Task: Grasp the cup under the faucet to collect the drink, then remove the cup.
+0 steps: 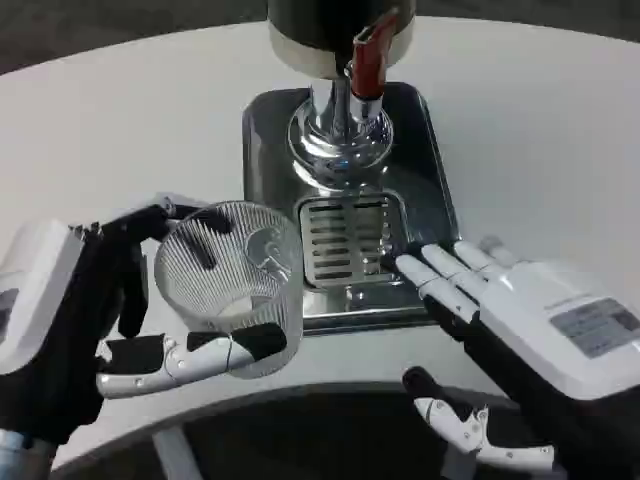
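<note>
I see my left hand [90, 330] at the lower left, and it is holding the cup [232, 288]. The cup is clear, with thin ridges down its side. My fingers [160, 225] wrap around the far side of it, and my thumb [190, 358] presses on the near side. The cup stands almost straight up, tipped a little, with its open mouth facing up. I cannot tell if there is any drink in it.

The cup is not under the faucet [368, 60]. It sits to the left of the slotted grate [345, 240], over the left front corner of the shiny drip tray [430, 170]. I cannot tell if its bottom touches the tray or the table.

My right hand [540, 330] is at the lower right. It holds nothing. Its fingers [440, 280] are stretched out and apart, with the tips hovering over the right front corner of the tray, just beside the grate. Its thumb [470, 425] hangs lower, out past the table's near edge.

The faucet has a red handle and sticks out from the dispenser [335, 30] at the top. Below it is the round shiny base [340, 135] of the dispenser, standing on the back part of the tray.

The white table [540, 140] has lots of open room to the left and right of the tray. The near edge of the table curves just under both my hands, with dark floor below it.
</note>
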Robot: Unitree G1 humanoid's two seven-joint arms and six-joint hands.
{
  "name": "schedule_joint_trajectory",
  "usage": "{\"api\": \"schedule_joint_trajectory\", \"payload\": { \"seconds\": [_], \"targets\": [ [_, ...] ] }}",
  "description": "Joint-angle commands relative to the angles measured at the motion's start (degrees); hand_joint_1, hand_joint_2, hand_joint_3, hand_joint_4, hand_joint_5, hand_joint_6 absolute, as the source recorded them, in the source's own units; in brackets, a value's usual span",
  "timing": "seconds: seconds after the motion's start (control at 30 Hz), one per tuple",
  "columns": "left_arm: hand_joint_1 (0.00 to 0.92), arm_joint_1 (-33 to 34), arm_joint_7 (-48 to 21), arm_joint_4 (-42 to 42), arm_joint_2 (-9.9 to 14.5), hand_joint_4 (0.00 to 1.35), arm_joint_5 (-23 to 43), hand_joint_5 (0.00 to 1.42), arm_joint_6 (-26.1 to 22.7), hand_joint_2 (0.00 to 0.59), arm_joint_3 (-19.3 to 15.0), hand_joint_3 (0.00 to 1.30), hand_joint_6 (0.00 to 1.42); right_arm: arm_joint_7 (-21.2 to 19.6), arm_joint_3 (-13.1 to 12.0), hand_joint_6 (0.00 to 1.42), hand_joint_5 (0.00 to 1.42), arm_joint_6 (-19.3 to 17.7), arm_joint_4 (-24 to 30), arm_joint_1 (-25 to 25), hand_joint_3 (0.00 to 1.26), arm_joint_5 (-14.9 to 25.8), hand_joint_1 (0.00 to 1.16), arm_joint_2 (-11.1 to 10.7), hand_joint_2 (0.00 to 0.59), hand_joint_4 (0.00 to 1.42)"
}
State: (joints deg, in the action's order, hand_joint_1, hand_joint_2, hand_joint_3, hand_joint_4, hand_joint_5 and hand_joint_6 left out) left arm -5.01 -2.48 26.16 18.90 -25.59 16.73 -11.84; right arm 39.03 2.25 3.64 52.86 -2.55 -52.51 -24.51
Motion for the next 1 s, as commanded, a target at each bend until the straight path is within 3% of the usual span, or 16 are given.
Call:
{"api": "schedule_joint_trajectory", "payload": {
  "seconds": [0.03,0.37,0.77,1.0],
  "targets": [
    [0.585,-0.67,1.31,1.17,-0.47,1.15,0.0,1.29,0.98,0.0,0.33,0.99,1.42,-0.09,0.49,0.0,0.0,-1.28,1.98,-1.89,0.03,-0.55,0.34,0.17,0.525,0.0],
    [0.585,-0.32,1.33,1.19,-0.56,1.15,-0.04,1.29,0.93,0.0,0.37,0.99,1.42,-0.15,0.33,0.0,0.0,-2.49,3.42,-4.78,0.03,-0.55,0.33,0.26,0.533,0.0],
    [0.585,0.03,1.44,0.93,-0.55,1.15,-0.28,1.29,0.69,0.0,0.89,0.99,1.42,-0.07,-0.41,0.0,0.0,-1.9,2.77,-4.35,0.03,-0.19,0.33,0.79,0.532,0.0],
    [0.585,1.11,1.54,0.36,-0.72,1.16,-0.6,1.29,0.42,0.0,1.88,0.99,1.42,-0.27,-2.67,0.0,0.0,-1.31,2.56,-4.44,0.03,0.71,0.33,1.03,0.532,0.0]
  ]
}}
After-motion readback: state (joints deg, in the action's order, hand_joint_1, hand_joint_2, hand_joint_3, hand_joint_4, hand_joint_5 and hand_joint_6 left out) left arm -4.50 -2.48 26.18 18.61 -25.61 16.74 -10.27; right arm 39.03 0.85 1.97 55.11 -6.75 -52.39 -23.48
